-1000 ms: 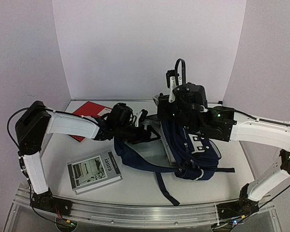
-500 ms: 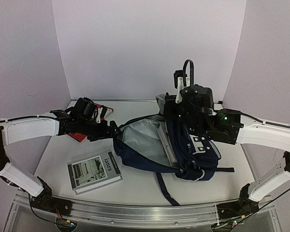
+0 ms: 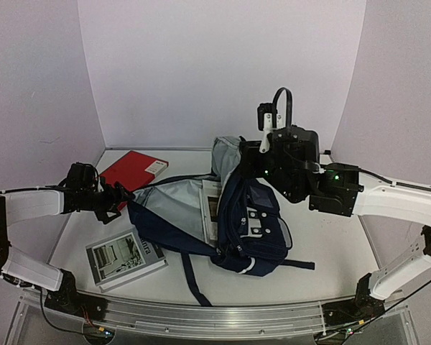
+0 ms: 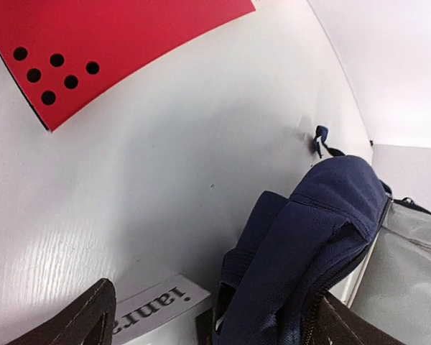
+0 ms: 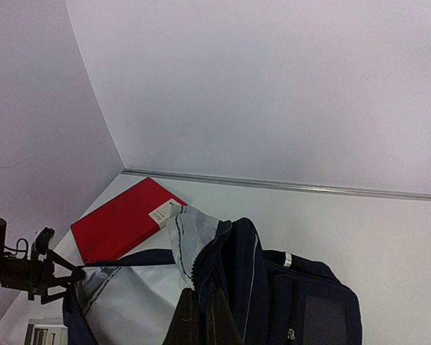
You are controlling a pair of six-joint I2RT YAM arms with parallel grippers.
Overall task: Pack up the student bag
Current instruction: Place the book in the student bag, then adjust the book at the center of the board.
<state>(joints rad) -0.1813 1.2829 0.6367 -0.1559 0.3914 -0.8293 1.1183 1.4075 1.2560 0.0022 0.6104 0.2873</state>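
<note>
While plain pale walls [image 3: 223, 65] close off the back and both sides, the white table [image 3: 334, 241] lies flat between them, with a metal rail [image 3: 201, 315] along its near edge.

The student bag [image 3: 248, 223] sits at the middle of the table. Its long axis runs left to right, and its mouth gapes toward the left, showing light grey lining. The pocketed front faces right. A book [image 3: 211, 208] stands inside the opening.

The right gripper [image 5: 201, 323] has its fingers pressed together on the bag's upper rim, holding that flap raised above the rest. The left gripper [image 3: 121, 194] has its fingers spread wide at the bag's left corner. In the left wrist view the navy fabric lies between them, with a gap at one side.

A red book [image 3: 133, 171] lies flat at the far left, near the wall. A grey book [image 3: 122, 259] lies near the front left, its corner just beside the bag. One dark strap [image 3: 190, 277] trails toward the rail. Bare table shows to the right of the bag and behind it.
</note>
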